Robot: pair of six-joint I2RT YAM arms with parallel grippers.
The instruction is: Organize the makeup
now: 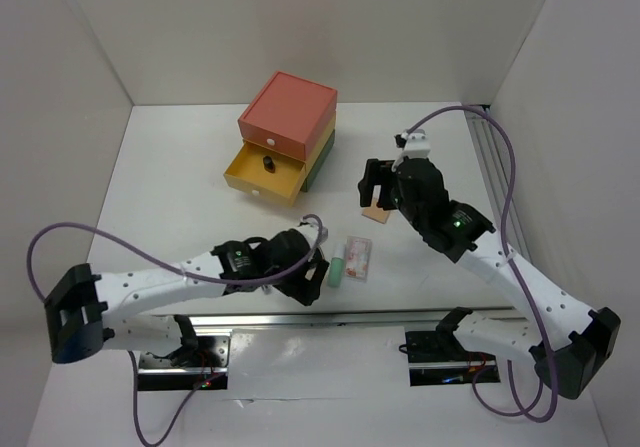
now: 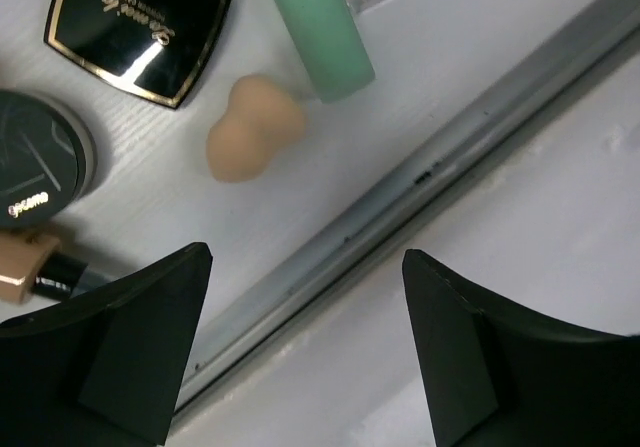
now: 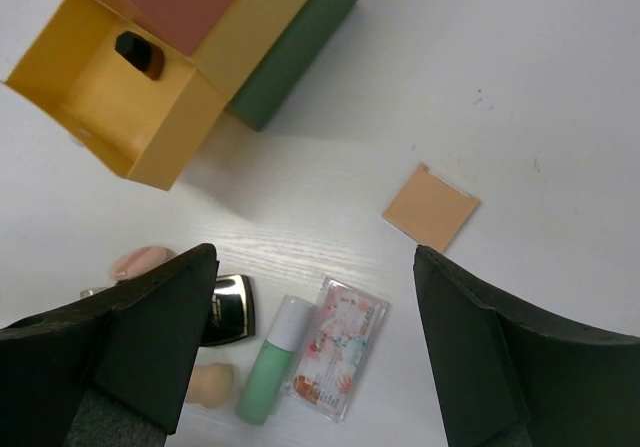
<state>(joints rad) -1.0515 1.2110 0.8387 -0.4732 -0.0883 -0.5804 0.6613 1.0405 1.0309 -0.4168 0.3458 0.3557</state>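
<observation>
Glossy black compact, matt sponge

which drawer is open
The yellow middle drawer: it is pulled out with a small black item inside; the red drawer and green drawer are shut.

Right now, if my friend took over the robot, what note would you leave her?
Left gripper: open, empty, hovering over the near edge of the table, close to the sponge.
Right gripper: open, empty, hovering by the tan square.
Done: one black item lies in the open yellow drawer.
Left: sponge, tube, sachet, square compact, round compact, lipstick and tan square all lie on the table.
</observation>
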